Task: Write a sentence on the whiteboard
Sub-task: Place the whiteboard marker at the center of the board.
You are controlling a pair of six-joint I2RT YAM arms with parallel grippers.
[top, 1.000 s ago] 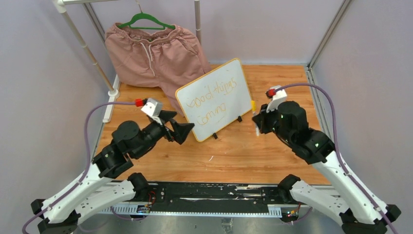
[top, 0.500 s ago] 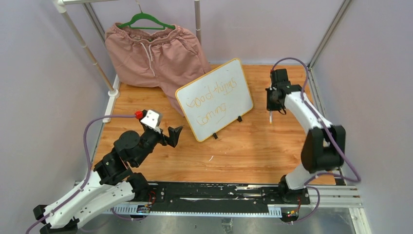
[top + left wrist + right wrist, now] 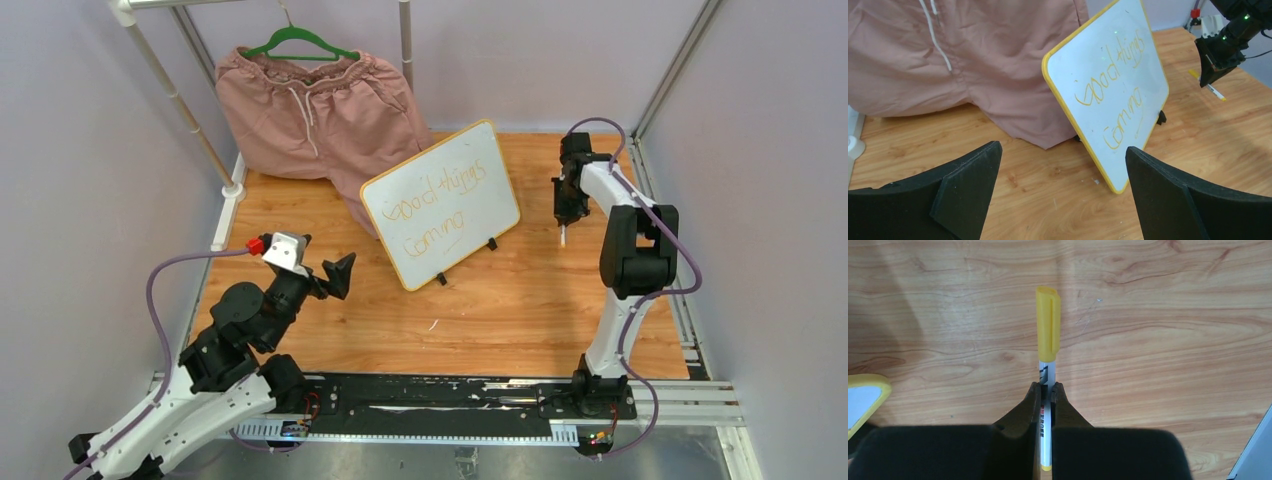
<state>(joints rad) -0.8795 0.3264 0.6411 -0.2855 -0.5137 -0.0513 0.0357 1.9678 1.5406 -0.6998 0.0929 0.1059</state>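
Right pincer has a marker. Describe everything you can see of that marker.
The marker is slim, plastic-looking: white barrel with black print, yellow clip cap fitted on, yellow plug at the back end. The right pincer is shut on the barrel just behind the cap; the cap points away from the wrist. It is over the wooden table, right of the whiteboard and apart from it. Table contact: cannot tell.

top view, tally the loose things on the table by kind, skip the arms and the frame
whiteboard: 1
marker: 1
pink shorts: 1
green hanger: 1
total: 4
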